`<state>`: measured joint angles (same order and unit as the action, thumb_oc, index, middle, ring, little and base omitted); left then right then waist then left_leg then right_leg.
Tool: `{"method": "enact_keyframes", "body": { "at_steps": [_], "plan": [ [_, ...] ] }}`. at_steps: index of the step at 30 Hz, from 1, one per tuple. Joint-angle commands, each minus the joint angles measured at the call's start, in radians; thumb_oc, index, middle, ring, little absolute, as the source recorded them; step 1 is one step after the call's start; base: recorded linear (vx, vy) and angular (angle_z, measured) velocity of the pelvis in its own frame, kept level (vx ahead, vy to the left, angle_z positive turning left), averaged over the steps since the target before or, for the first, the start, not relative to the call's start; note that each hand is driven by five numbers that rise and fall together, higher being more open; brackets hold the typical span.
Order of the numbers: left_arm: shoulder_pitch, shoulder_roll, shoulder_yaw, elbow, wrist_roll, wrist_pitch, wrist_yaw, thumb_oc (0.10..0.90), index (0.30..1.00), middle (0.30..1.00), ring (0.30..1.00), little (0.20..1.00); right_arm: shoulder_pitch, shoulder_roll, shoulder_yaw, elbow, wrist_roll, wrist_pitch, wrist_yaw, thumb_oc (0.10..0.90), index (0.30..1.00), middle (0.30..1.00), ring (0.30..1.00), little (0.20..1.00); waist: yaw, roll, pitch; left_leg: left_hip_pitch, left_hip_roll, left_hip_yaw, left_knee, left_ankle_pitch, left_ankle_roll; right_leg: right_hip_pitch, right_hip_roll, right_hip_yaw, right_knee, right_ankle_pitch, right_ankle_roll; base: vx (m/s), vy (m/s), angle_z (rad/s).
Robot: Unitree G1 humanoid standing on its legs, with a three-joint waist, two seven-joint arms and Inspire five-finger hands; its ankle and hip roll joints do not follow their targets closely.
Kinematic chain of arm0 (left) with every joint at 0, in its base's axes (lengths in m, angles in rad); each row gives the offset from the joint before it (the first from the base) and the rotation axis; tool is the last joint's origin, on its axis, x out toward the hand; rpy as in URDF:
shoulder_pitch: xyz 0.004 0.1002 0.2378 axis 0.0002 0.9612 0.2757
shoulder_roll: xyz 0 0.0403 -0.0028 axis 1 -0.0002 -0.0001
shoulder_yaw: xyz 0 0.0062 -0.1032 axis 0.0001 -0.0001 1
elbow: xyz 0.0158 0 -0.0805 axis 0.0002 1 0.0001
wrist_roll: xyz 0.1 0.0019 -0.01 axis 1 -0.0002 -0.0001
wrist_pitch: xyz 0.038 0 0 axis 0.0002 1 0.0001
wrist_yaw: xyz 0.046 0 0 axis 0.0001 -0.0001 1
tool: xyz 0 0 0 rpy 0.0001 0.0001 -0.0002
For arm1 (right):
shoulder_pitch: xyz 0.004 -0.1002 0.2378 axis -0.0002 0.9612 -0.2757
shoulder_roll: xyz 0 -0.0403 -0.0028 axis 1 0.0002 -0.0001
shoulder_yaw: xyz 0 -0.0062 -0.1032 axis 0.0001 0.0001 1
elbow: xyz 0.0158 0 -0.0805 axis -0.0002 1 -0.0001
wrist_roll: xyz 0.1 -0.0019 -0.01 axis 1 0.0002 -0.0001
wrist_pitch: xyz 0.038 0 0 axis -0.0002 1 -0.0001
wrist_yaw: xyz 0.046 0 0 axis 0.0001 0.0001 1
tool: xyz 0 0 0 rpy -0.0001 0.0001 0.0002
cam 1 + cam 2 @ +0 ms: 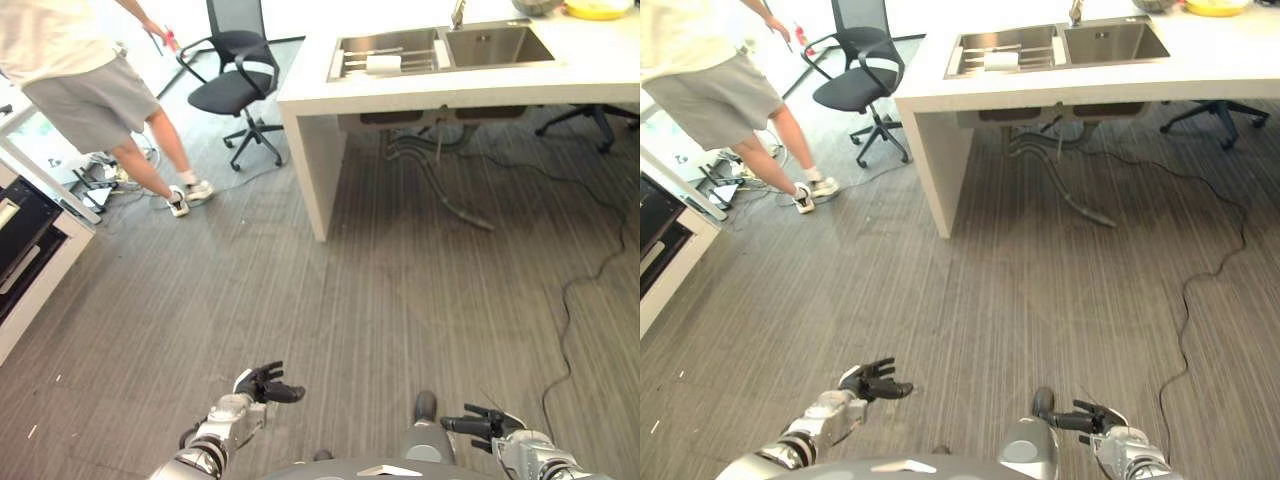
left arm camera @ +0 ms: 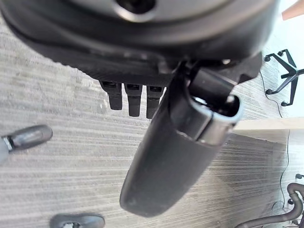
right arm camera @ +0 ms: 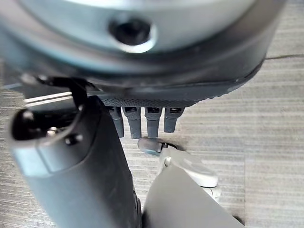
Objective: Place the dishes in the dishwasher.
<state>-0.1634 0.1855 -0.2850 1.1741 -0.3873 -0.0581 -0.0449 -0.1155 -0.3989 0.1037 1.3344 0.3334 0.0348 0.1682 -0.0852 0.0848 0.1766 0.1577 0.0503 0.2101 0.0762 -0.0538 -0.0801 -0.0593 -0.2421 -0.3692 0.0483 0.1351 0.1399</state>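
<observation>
Grey striped carpet floor [image 1: 400,290] runs underfoot. Nearest, the left hand [image 1: 262,385] and the right hand [image 1: 482,424] hang low over it, each with fingers straight and relaxed, holding nothing. Farther off stands a white counter [image 1: 480,85] with a steel double sink [image 1: 440,48]; a white roll [image 1: 383,63] lies in its left basin. Beside the counter are a black office chair [image 1: 235,80] and a person [image 1: 90,90] in grey shorts. A yellow bowl [image 1: 597,9] sits at the counter's far edge
</observation>
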Motion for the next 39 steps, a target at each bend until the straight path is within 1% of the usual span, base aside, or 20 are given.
{"method": "enact_keyframes", "body": {
  "at_steps": [1, 2, 5, 7, 8, 9, 12, 16, 18, 19, 21, 24, 26, 28, 30, 31, 32, 33, 37, 39],
  "plan": [
    [-0.112, 0.019, 0.025, -0.037, -0.064, -0.061, -0.002, 0.800, 0.900, 0.900, 0.900, 0.900, -0.021, -0.042, 0.047, 0.033, -0.028, -0.011, 0.006, 0.800, 0.900, 0.900, 0.900, 0.900, 0.008, -0.029, -0.010, 0.002, -0.048, -0.014, 0.365, -0.005, -0.066, -0.066, -0.009, 0.005, 0.042, -0.047, -0.001, 0.29, -0.476, -0.25],
    [-0.114, 0.025, 0.024, -0.055, -0.092, -0.061, 0.003, 0.800, 0.900, 0.900, 0.900, 0.900, -0.007, -0.036, 0.045, 0.032, -0.011, -0.010, 0.005, 0.800, 0.900, 0.900, 0.900, 0.900, 0.023, -0.057, 0.017, -0.091, 0.002, 0.022, 0.589, 0.143, -0.148, -0.012, -0.012, -0.013, 0.044, -0.084, -0.044, 0.29, -0.475, -0.26],
    [-0.113, 0.034, 0.030, -0.056, -0.110, -0.055, 0.007, 0.800, 0.900, 0.900, 0.900, 0.900, 0.003, -0.037, 0.047, 0.040, -0.007, -0.001, 0.005, 0.800, 0.900, 0.900, 0.900, 0.900, 0.036, -0.079, 0.032, -0.153, 0.082, 0.108, 0.682, 0.154, -0.147, 0.051, 0.011, -0.027, 0.007, -0.128, -0.077, 0.29, -0.416, -0.05],
    [-0.110, 0.022, 0.043, -0.052, -0.143, -0.055, 0.002, 0.800, 0.900, 0.900, 0.900, 0.900, 0.001, -0.042, 0.057, 0.041, -0.011, -0.002, 0.006, 0.800, 0.900, 0.900, 0.900, 0.900, 0.060, -0.069, 0.028, -0.235, 0.048, 0.099, 0.624, 0.112, -0.114, 0.106, 0.047, -0.016, -0.044, -0.145, -0.079, 0.44, -0.203, -0.31],
    [-0.089, 0.014, 0.047, -0.092, -0.178, -0.062, -0.011, 0.800, 0.900, 0.900, 0.900, 0.900, -0.002, -0.062, 0.075, 0.027, -0.040, -0.007, 0.011, 0.800, 0.900, 0.900, 0.900, 0.900, 0.089, -0.048, 0.022, -0.278, -0.010, 0.042, 0.442, 0.107, -0.082, 0.142, 0.077, 0.019, -0.069, -0.156, -0.070, 0.31, -0.039, -0.55],
    [-0.089, 0.014, 0.047, -0.092, -0.178, -0.062, -0.011, 0.800, 0.900, 0.900, 0.900, 0.900, -0.002, -0.062, 0.075, 0.027, -0.040, -0.007, 0.012, 0.800, 0.900, 0.900, 0.900, 0.900, 0.089, -0.051, 0.020, -0.277, -0.014, 0.043, 0.436, 0.111, -0.080, 0.141, 0.073, 0.019, -0.070, -0.155, -0.070, 0.44, -0.056, -0.86],
    [-0.068, 0.050, 0.032, -0.247, -0.209, -0.066, -0.027, 0.800, 0.900, 0.900, 0.900, 0.900, -0.026, -0.119, 0.080, 0.018, -0.071, -0.034, 0.007, 0.800, 0.900, 0.900, 0.900, 0.900, 0.145, -0.015, 0.037, -0.315, 0.063, 0.021, -0.082, 0.182, -0.060, 0.247, 0.118, 0.030, -0.094, -0.216, -0.040, 0.49, -0.088, -0.47],
    [-0.082, 0.101, 0.047, -0.403, -0.279, -0.068, -0.039, 0.800, 0.900, 0.900, 0.900, 0.900, -0.043, -0.133, 0.063, 0.012, -0.054, -0.048, 0.004, 0.800, 0.900, 0.900, 0.900, 0.900, 0.137, -0.024, 0.051, -0.349, 0.124, 0.165, -0.164, 0.153, -0.063, 0.306, 0.142, 0.008, -0.032, -0.299, -0.032, 0.53, -0.143, -0.13],
    [-0.074, 0.112, 0.059, -0.463, -0.290, -0.076, -0.032, 0.800, 0.900, 0.900, 0.900, 0.900, -0.041, -0.125, 0.067, 0.010, -0.054, -0.047, 0.010, 0.800, 0.900, 0.900, 0.900, 0.900, 0.145, -0.018, 0.037, -0.330, 0.107, 0.164, -0.164, 0.168, -0.055, 0.322, 0.160, 0.021, -0.008, -0.319, -0.034, 0.58, -0.101, 0.12],
    [-0.065, 0.147, 0.090, -0.537, -0.302, -0.087, -0.027, 0.800, 0.900, 0.900, 0.900, 0.900, -0.042, -0.103, 0.075, 0.005, -0.065, -0.050, 0.021, 0.800, 0.900, 0.900, 0.900, 0.900, 0.202, -0.013, 0.009, -0.319, 0.088, 0.110, -0.164, 0.210, -0.034, 0.337, 0.188, 0.057, 0.079, -0.377, -0.046, 0.96, -0.135, -0.06],
    [-0.046, 0.162, 0.096, -0.592, -0.313, -0.091, -0.028, 0.800, 0.900, 0.900, 0.900, 0.900, -0.021, -0.088, 0.057, 0.012, -0.061, -0.051, 0.023, 0.800, 0.900, 0.900, 0.900, 0.900, 0.230, -0.031, -0.016, -0.298, 0.055, 0.092, -0.163, 0.204, -0.023, 0.332, 0.167, 0.058, 0.149, -0.359, -0.018, 0.60, -0.049, -0.67],
    [-0.039, 0.194, 0.099, -0.691, -0.290, -0.085, -0.026, 0.800, 0.900, 0.900, 0.900, 0.900, 0.046, -0.054, 0.022, 0.041, -0.071, -0.048, 0.044, 0.800, 0.900, 0.900, 0.900, 0.900, 0.241, -0.060, -0.039, -0.237, -0.025, 0.091, -0.145, 0.204, 0.051, 0.265, 0.072, 0.058, 0.490, -0.150, 0.107, 0.47, 0.049, -0.94],
    [-0.038, 0.232, 0.103, -0.811, -0.257, -0.098, -0.027, 0.800, 0.900, 0.900, 0.900, 0.900, 0.087, -0.050, 0.004, 0.044, -0.086, -0.040, 0.056, 0.800, 0.900, 0.900, 0.900, 0.900, 0.206, -0.038, -0.026, -0.193, -0.049, 0.057, -0.144, 0.167, 0.096, 0.114, 0.039, 0.109, 0.790, -0.019, 0.122, 0.42, 0.020, 0.16],
    [-0.058, 0.238, 0.099, -0.856, -0.242, -0.104, -0.022, 0.800, 0.900, 0.900, 0.900, 0.900, 0.103, -0.052, -0.009, 0.062, -0.096, -0.035, 0.055, 0.800, 0.900, 0.900, 0.900, 0.900, 0.180, -0.018, -0.009, -0.139, -0.060, 0.023, -0.161, 0.142, 0.106, 0.016, 0.004, 0.106, 0.811, -0.062, 0.110, 0.38, -0.093, 0.69],
    [-0.087, 0.250, 0.095, -0.901, -0.235, -0.112, -0.024, 0.800, 0.900, 0.900, 0.900, 0.900, 0.123, -0.049, -0.029, 0.080, -0.088, -0.025, 0.058, 0.800, 0.900, 0.900, 0.900, 0.900, 0.158, 0.000, 0.002, -0.104, -0.057, 0.005, -0.162, 0.119, 0.082, 0.000, -0.079, 0.046, 0.605, -0.136, 0.070, 0.32, -0.181, 1.03],
    [-0.087, 0.249, 0.095, -0.902, -0.235, -0.111, -0.024, 0.800, 0.900, 0.900, 0.900, 0.900, 0.123, -0.049, -0.029, 0.079, -0.088, -0.025, 0.058, 0.800, 0.900, 0.900, 0.900, 0.900, 0.155, 0.004, 0.002, -0.105, -0.052, 0.002, -0.162, 0.121, 0.080, 0.005, -0.074, 0.040, 0.597, -0.133, 0.068, 0.21, -0.212, 0.76],
    [-0.105, 0.261, 0.093, -0.927, -0.226, -0.114, -0.028, 0.800, 0.900, 0.900, 0.900, 0.900, 0.134, -0.046, -0.039, 0.083, -0.084, -0.023, 0.063, 0.800, 0.900, 0.900, 0.900, 0.900, 0.157, 0.004, 0.001, -0.101, -0.053, -0.007, -0.157, 0.110, 0.062, 0.020, -0.104, 0.005, 0.437, -0.169, 0.049, 0.30, -0.389, 0.66],
    [-0.121, 0.281, 0.086, -0.971, -0.215, -0.123, -0.038, 0.800, 0.900, 0.900, 0.900, 0.900, 0.150, -0.041, -0.046, 0.095, -0.084, -0.016, 0.067, 0.800, 0.900, 0.900, 0.900, 0.900, 0.143, 0.002, -0.015, -0.092, -0.054, -0.047, -0.160, 0.092, 0.031, 0.056, -0.103, 0.018, 0.140, -0.124, 0.054, 0.30, -0.384, 0.51],
    [-0.167, 0.261, 0.093, -0.999, -0.182, -0.158, -0.025, 0.800, 0.900, 0.900, 0.900, 0.900, 0.173, -0.016, -0.049, 0.116, -0.080, -0.010, 0.076, 0.800, 0.900, 0.900, 0.900, 0.900, 0.122, -0.006, -0.033, -0.063, -0.059, -0.070, -0.146, 0.067, 0.013, 0.070, -0.096, 0.142, 0.011, -0.039, 0.090, 0.27, -0.288, 0.62],
    [-0.196, 0.249, 0.108, -1.082, -0.161, -0.173, -0.029, 0.800, 0.900, 0.900, 0.900, 0.900, 0.182, 0.007, -0.038, 0.104, -0.094, -0.013, 0.084, 0.800, 0.900, 0.900, 0.900, 0.900, 0.129, -0.015, -0.052, -0.051, -0.059, -0.081, -0.095, 0.034, 0.000, 0.128, -0.104, 0.094, -0.039, -0.029, 0.096, 0.28, -0.381, 0.53]
  ]
}}
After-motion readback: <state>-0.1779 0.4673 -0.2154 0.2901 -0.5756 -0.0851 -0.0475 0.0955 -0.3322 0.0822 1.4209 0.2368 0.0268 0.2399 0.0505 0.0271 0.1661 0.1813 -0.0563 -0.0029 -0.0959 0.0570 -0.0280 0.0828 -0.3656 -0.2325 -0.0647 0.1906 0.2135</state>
